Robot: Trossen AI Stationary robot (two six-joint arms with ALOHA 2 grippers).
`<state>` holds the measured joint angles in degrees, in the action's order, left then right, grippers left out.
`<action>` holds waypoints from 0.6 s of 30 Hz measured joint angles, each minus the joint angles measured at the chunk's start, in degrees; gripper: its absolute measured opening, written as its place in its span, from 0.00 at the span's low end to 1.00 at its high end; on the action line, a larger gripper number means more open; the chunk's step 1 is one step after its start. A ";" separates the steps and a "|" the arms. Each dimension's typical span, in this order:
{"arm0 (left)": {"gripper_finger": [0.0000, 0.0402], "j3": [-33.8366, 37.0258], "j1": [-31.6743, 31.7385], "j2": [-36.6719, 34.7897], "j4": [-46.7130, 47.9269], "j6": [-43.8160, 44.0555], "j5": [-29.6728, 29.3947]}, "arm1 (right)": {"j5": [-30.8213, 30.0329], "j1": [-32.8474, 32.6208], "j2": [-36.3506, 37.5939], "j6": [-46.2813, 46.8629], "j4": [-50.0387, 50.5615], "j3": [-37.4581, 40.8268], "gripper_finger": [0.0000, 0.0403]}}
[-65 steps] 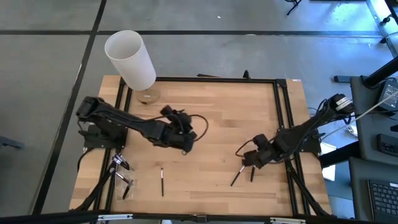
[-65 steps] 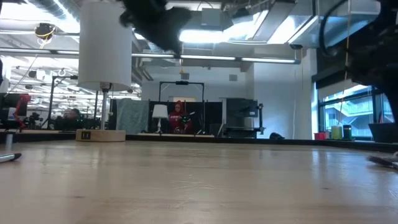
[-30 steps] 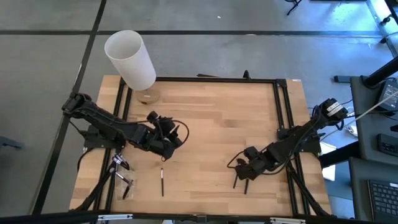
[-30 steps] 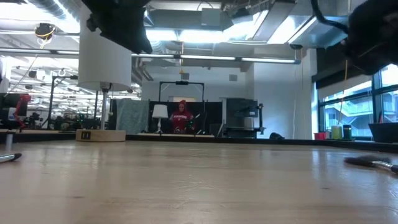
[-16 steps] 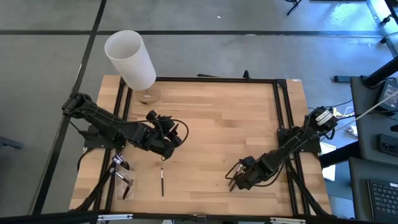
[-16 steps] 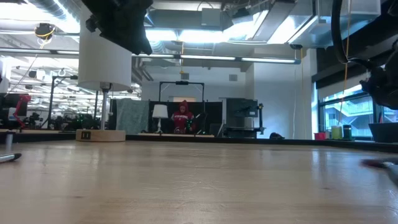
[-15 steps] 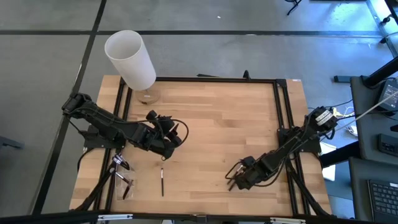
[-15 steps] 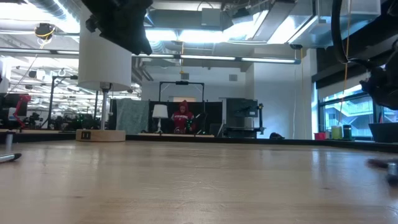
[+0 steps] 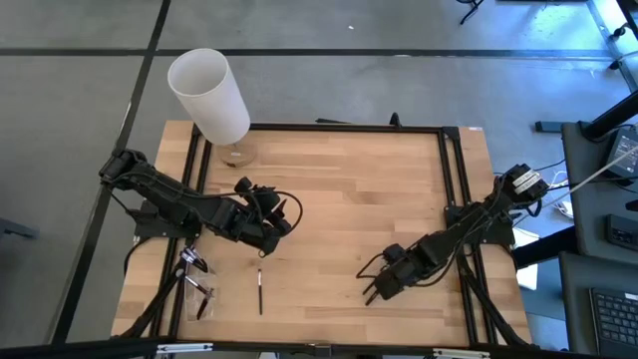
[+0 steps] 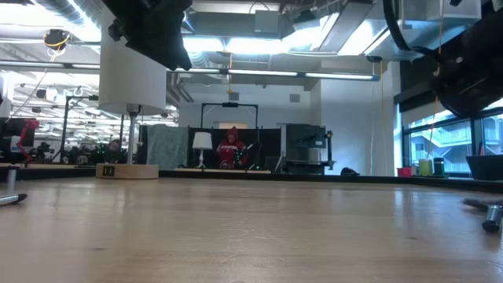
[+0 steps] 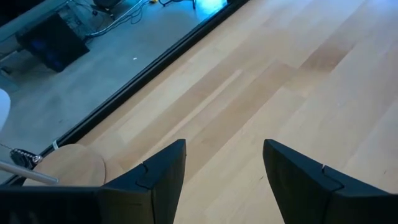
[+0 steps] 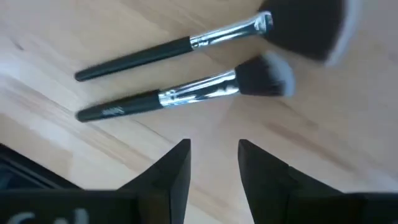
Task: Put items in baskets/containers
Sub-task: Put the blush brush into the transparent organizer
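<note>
Dark right hand (image 9: 371, 292) low, brushes (image 12: 186, 93) on the table

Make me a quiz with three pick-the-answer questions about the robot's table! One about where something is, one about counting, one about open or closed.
1. Where is the white cylinder?
A. at the table's far left corner
B. in the middle
C. by the right arm

2. How many brushes does the right wrist view show?
A. one
B. two
C. five

3. How are the left gripper's fingers?
A. shut on a brush
B. shut, empty
C. open, empty

Answers:
1 A, the high view shows it at that corner.
2 B, two dark-handled brushes lie side by side.
3 C, bare wood shows between the fingers.
</note>
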<state>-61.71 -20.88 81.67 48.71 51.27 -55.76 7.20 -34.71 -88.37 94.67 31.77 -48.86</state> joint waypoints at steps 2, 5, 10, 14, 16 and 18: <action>0.52 0.00 0.00 0.00 0.00 0.00 0.17 | 0.51 0.74 0.00 -7.06 0.39 0.00 0.33; 0.52 0.00 0.00 0.00 -0.04 0.16 0.50 | 2.93 1.51 0.00 -25.15 0.87 0.00 0.33; 0.52 0.02 0.00 0.00 -0.06 0.48 1.97 | 3.21 1.41 0.00 -47.46 2.67 0.00 0.33; 0.52 0.00 -0.44 0.00 -0.04 0.59 2.76 | 0.63 1.44 0.00 -62.96 2.84 0.00 0.33; 0.52 0.02 -0.97 0.05 -0.07 0.70 2.83 | -1.00 1.42 0.00 -68.97 3.01 0.00 0.33; 0.52 0.02 -1.64 0.24 -0.04 0.70 2.92 | -2.70 1.41 0.00 -73.60 3.60 0.00 0.33</action>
<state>-61.69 -22.52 81.91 48.66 51.96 -52.83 4.51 -33.30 -88.38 21.07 35.37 -48.86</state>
